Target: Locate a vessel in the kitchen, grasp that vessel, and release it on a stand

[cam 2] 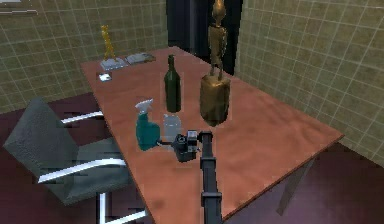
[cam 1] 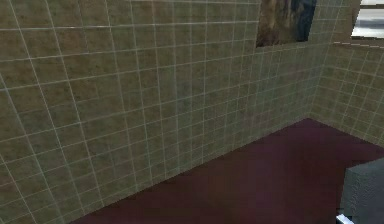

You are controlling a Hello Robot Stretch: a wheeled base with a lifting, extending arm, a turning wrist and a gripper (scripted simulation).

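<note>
Wooden table (cam 2: 270,130): dark bottle (cam 2: 172,85) upright, neck up; jaws near spray bottle (cam 2: 147,125), cannot tell if holding anything.

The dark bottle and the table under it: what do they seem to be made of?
Dark bottle: probably glass, dark green-black and smooth, with a slim neck; no clear shine shows, so it is a guess. Table: looks like wood, reddish-brown with a matte, faintly streaked top.

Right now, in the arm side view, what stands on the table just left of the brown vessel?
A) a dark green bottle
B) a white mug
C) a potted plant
A: a dark green bottle stands upright on the table beside the brown vessel.
</note>
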